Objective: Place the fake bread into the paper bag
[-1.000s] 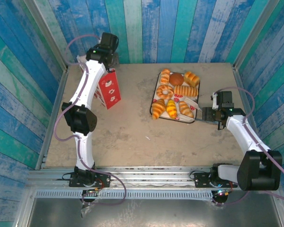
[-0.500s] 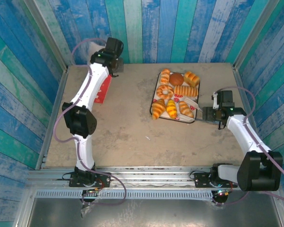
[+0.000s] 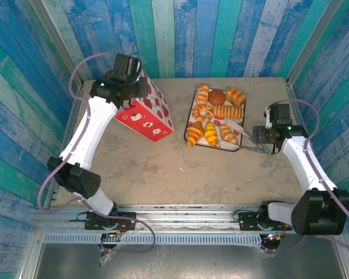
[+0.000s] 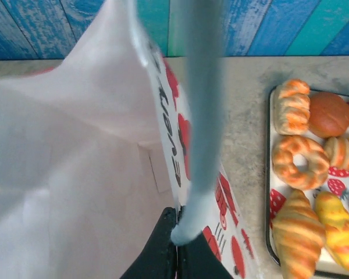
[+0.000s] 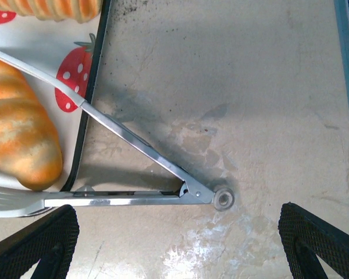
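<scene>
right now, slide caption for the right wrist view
Open right gripper above the hinge of metal tongs whose arms reach onto the strawberry-print tray

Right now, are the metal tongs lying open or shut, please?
Open: the tongs show two arms splayed apart from their hinge.

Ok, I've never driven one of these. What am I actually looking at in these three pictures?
You are looking at two robot arms bolted at the near edge of a table. The overhead picture looks down from above and behind them. The other two come from a camera on each wrist. On the table sits a strawberry-print tray of fake bread. Metal tongs lie with their tips on the tray and their hinge on the table. The left claw is shut on the paper bag near its mouth, so its camera looks into the white inside. The right claw is open, holds nothing, and hangs over the tongs' hinge.
</scene>
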### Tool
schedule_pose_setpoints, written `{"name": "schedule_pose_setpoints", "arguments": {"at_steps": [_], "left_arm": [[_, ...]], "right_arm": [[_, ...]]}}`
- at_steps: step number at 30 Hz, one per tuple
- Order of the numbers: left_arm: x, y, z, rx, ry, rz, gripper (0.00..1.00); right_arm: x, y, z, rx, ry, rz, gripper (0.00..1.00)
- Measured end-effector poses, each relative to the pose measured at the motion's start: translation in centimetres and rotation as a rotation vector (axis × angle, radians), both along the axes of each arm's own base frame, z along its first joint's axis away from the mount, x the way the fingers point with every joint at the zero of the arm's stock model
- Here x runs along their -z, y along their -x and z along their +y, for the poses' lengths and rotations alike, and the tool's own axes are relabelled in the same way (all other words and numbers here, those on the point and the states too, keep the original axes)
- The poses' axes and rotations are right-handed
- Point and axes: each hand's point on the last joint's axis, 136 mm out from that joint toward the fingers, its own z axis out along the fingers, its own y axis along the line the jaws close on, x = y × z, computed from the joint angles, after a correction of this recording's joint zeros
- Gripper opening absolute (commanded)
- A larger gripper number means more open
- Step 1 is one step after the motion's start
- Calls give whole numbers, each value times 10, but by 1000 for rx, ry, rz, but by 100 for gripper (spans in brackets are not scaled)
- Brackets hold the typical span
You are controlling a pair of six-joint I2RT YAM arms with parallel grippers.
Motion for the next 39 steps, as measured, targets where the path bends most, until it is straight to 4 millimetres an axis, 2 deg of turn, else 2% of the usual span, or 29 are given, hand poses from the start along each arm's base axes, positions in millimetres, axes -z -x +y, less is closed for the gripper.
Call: {"name": "schedule_pose_setpoints", "arguments": {"at_steps": [3, 12, 16, 19, 22, 24, 25, 26, 29, 33, 36, 39], "left_arm": [[8, 7, -6, 17, 7, 16, 0], [22, 9, -13, 34, 17, 28, 0], [42, 15, -23, 55, 38, 53, 8], [47, 16, -31, 79, 58, 60, 20], [40, 15, -38, 101, 81, 44, 35], [34, 14, -41, 119, 90, 31, 50], [31, 14, -43, 126, 96, 24, 67], [27, 14, -44, 133, 101, 15, 76], [20, 14, -50, 163, 125, -2, 87], [5, 17, -60, 218, 167, -40, 95], [-19, 23, -61, 250, 195, -115, 98], [-44, 35, -55, 262, 204, -216, 98]], "right_arm": [[2, 3, 0, 0, 0, 15, 92], [6, 10, -1, -4, 7, 50, 95], [13, 11, 1, -27, 7, 93, 94], [22, 10, 3, -51, 8, 151, 94], [34, 9, 7, -93, 1, 208, 91], [40, 8, 9, -122, 3, 238, 90], [43, 7, 9, -139, 8, 249, 91], [44, 6, 9, -153, 16, 257, 91], [45, 1, 8, -196, 41, 269, 91], [44, -5, 8, -258, 67, 270, 88], [45, -11, 9, -303, 82, 276, 84], [49, -18, 10, -345, 97, 289, 81]]}}
